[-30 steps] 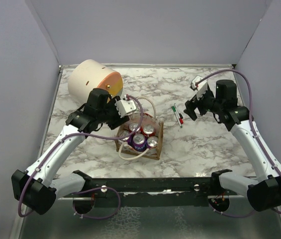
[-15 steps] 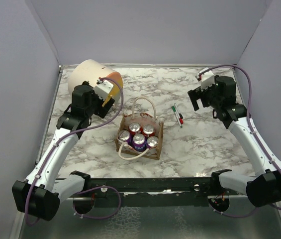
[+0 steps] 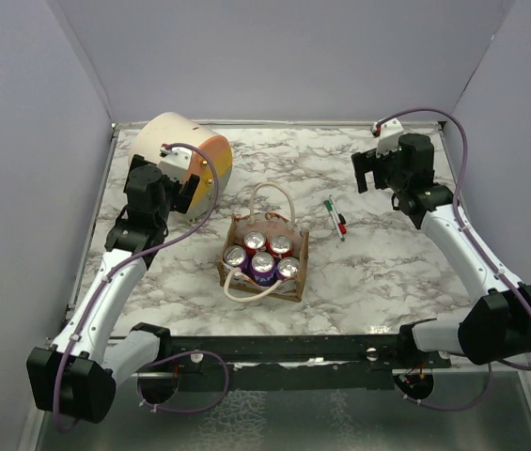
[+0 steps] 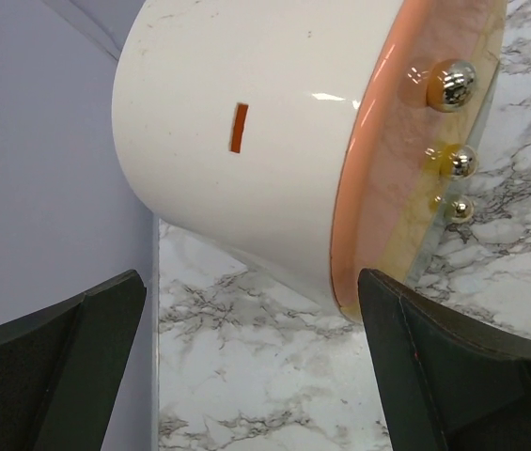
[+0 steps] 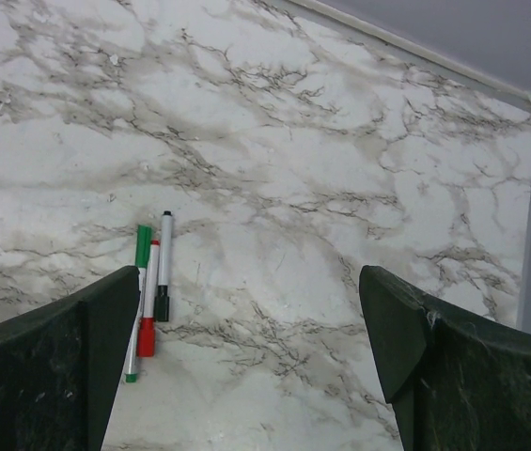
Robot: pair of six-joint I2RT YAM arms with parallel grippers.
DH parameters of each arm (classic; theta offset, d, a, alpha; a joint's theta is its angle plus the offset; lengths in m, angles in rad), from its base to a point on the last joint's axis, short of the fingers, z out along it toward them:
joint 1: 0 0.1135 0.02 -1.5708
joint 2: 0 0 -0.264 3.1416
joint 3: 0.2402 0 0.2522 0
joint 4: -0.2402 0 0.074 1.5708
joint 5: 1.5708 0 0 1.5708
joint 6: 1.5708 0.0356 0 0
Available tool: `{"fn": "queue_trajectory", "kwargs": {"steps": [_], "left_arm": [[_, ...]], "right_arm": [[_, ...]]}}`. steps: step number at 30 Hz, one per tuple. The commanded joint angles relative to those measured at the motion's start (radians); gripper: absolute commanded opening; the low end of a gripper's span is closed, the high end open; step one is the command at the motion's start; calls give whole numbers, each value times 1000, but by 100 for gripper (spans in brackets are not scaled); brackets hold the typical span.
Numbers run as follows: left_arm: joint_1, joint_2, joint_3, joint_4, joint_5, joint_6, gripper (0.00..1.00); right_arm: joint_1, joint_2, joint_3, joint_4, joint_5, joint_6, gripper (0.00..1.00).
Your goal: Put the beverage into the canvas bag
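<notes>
Both arms hang high and wide, and neither holds anything. The left gripper (image 3: 190,193) is spread wide with nothing between its fingers. Straight ahead of it, close, sits the big cream-and-orange cylinder (image 4: 246,141). The right gripper (image 3: 367,174) is just as wide and just as empty, with bare marble table (image 5: 340,141) ahead. Three markers (image 5: 148,282) lie just past its left finger.

The canvas bag (image 3: 304,252) stands between the two grippers, back toward the arm bases and well apart from either one. Five cans (image 3: 263,263) stand upright inside it, tops showing, packed side by side. No loose can shows anywhere on the table, so the loading looks done or nearly so.

If the step in hand is clearing away, it calls for care. The left jaws should remain open and back straight off the cylinder, because a sideways swing could knock it. Neither arm should sweep low across the bag, where the cream loop handles (image 3: 270,191) stick out front and back and could catch a finger. The right arm should lift rather than drag, so it leaves the markers alone.

As for writing, the cans show only lids, two red-rimmed and three purple, with no brand readable. The cylinder carries a small orange mark (image 4: 237,127) and three gold balls (image 4: 458,160) but no text. The markers show green, red and black, and any lettering is too small to read.
</notes>
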Motion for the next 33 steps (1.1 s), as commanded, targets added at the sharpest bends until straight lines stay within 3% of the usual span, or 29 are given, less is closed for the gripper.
{"fn": "queue_trajectory", "kwargs": {"steps": [1,11,25,33], "left_arm": [[30,-35,-16,129,-27,-52,99],[106,-98,-80,193,35,-200,100],[113,-221,-12,15,225,-186,100],[127,-260,-5,-25,245,-208,99]], "right_arm": [[-6,0,5,60,-17,41,99],[-6,-182,-118,122,54,4,99],[-7,-330,-149,49,40,-31,99],[-6,-445,-187,10,64,-62,100]]}}
